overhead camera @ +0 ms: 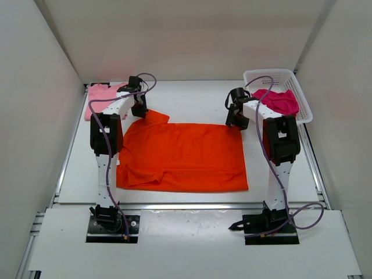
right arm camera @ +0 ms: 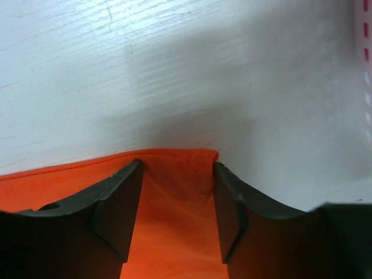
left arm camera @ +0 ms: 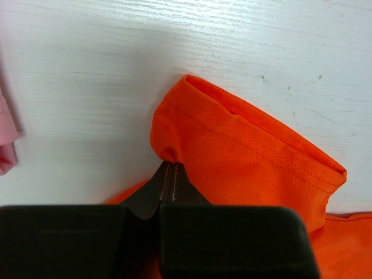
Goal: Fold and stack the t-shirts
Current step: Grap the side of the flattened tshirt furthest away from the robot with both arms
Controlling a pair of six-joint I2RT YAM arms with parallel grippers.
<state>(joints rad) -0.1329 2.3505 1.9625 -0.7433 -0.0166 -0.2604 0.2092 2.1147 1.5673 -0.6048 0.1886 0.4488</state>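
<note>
The bright orange t-shirt [overhead camera: 186, 157] lies spread flat in the middle of the table. My left gripper [overhead camera: 139, 110] is shut on a pinch of it beside the far-left sleeve [left arm camera: 250, 145], whose hem folds back; the fingertips [left arm camera: 168, 165] meet on the fabric. My right gripper [overhead camera: 235, 121] is open, low over the shirt's far-right corner [right arm camera: 174, 221], one finger on each side of the cloth [right arm camera: 177, 168]. The light pink t-shirt [overhead camera: 99, 96] lies at the far left. The magenta t-shirt [overhead camera: 282, 100] sits crumpled in the basket.
A white mesh basket [overhead camera: 273, 74] stands at the far right corner, and its edge shows in the right wrist view [right arm camera: 365, 58]. White walls enclose the table on three sides. A strip of pink cloth [left arm camera: 4, 145] shows at the left wrist view's edge.
</note>
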